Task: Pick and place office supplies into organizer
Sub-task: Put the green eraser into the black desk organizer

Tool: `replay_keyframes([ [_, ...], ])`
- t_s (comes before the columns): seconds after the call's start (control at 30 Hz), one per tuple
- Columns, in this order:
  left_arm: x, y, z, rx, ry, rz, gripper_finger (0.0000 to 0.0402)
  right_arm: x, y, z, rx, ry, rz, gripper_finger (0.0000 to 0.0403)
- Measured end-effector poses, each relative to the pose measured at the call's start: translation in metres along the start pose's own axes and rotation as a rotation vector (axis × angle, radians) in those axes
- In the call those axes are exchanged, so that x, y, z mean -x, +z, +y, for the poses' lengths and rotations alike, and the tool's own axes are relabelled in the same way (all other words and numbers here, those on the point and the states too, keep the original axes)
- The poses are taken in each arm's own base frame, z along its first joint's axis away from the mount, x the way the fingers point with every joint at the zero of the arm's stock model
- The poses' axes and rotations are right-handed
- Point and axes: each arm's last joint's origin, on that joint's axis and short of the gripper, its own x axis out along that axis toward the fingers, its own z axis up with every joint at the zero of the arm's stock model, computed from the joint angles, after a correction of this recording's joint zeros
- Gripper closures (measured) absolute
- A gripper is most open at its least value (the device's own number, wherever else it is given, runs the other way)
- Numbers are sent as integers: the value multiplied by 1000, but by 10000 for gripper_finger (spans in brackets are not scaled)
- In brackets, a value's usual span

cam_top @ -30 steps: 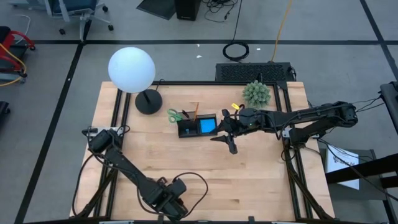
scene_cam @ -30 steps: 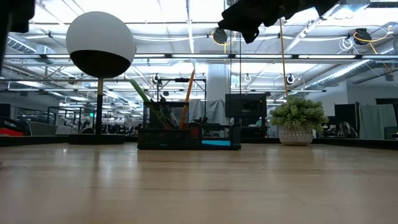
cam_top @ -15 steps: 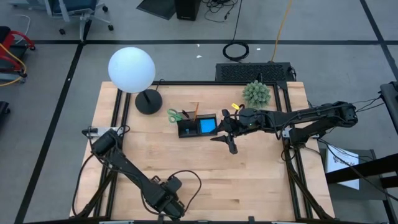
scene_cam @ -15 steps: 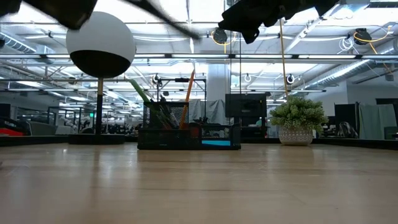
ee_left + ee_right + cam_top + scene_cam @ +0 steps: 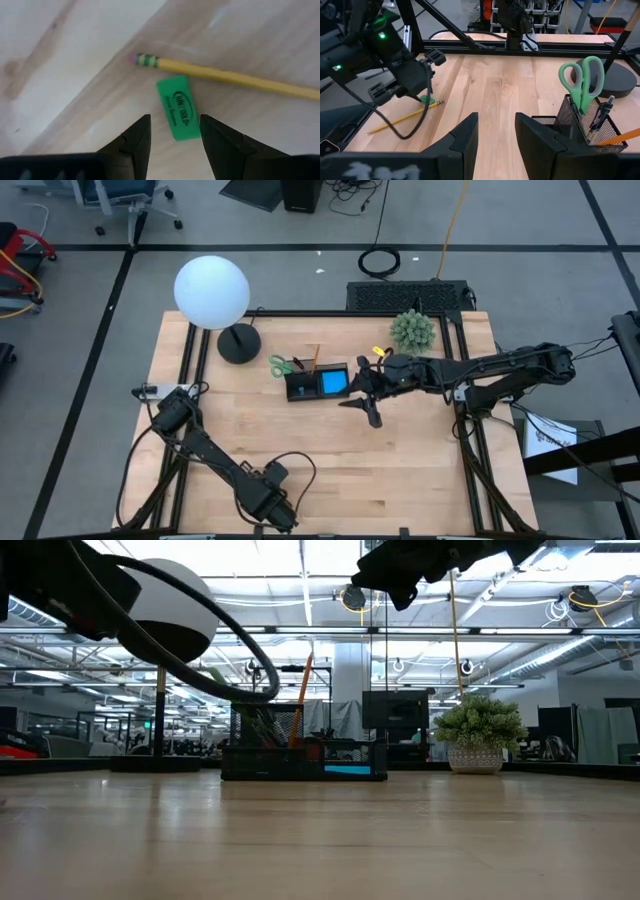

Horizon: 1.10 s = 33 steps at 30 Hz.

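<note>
A green eraser lies flat on the wood beside the eraser end of a yellow pencil, near the table's front edge. My left gripper points down over it, open, one finger on either side of the eraser's near end, touching nothing. The black mesh organizer stands mid-table holding green-handled scissors, an orange pencil, dark pens and a blue sticky pad. My right gripper hovers open, high beside the organizer's right end.
A white globe lamp on a round black base stands at the far left. A small potted plant sits at the far right. My left arm's cable loops low in front of the organizer in the low view.
My left gripper has come down toward the table near its front edge and tipped to point straight down; its arm and cable have sunk into the low view. The gap between its fingers shows no difference. My right arm has kept still.
</note>
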Motion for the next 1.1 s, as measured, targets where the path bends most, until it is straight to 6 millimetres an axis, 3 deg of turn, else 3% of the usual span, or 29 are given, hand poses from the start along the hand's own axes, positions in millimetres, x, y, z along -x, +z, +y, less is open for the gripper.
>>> replay_keyframes([
  [0.37,-22,3,-1,19,-91,43,236,0,0,0,1,0,-2,284],
  [0.63,-23,6,0,-1,-101,43,239,0,0,0,2,-1,-2,284],
  [1.1,-20,7,0,-43,-122,6,370,0,0,0,2,-2,-2,284],
])
